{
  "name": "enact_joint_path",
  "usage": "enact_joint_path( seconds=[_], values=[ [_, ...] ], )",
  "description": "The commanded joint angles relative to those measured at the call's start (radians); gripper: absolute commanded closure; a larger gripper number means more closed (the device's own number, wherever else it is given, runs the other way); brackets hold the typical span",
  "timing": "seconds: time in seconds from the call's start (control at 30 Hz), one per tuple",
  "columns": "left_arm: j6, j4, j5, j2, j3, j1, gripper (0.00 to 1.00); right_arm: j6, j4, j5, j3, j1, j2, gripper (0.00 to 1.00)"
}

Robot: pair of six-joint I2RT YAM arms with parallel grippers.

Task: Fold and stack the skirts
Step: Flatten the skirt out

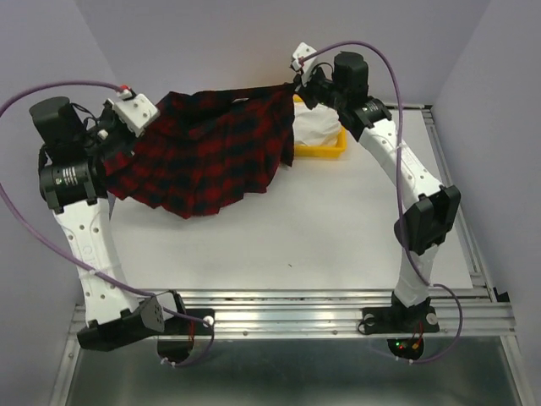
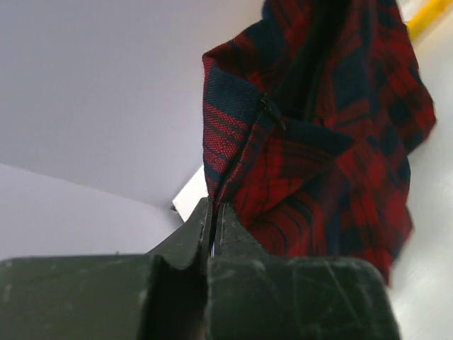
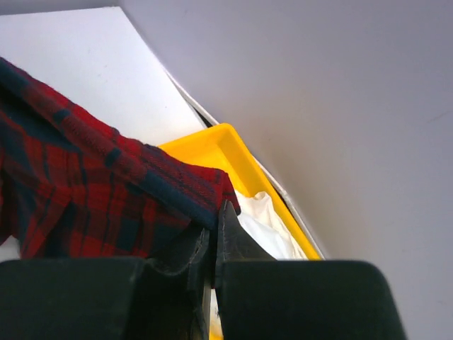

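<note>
Skirt (image 1: 211, 152) spans left end effector (image 2: 214, 210), right end effector (image 3: 214, 211) (both pinching).

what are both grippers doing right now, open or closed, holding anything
Left gripper: closed, pinching an edge of the plaid skirt.
Right gripper: closed, pinching the plaid skirt at its other end, by the yellow tray.

The red-and-black tartan skirt (image 1: 215, 152) hangs spread wide toward 11 o'clock, its top edge pulled taut, its hem sagging low over the counter (image 1: 321, 228).
</note>
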Motion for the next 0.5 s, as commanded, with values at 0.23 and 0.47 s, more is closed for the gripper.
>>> enact_joint_path(
  seconds=[0.23,0.47],
  values=[
    [0.685,-0.434,0.109,-0.345,-0.398,-0.123,1.0,-0.397,-0.049,0.018,-0.609,-0.149,-0.49,0.99],
    [0.255,-0.105,0.063,-0.434,-0.747,-0.584,0.95,-0.521,-0.069,0.035,-1.069,-0.243,-0.696,0.99]
  ],
)
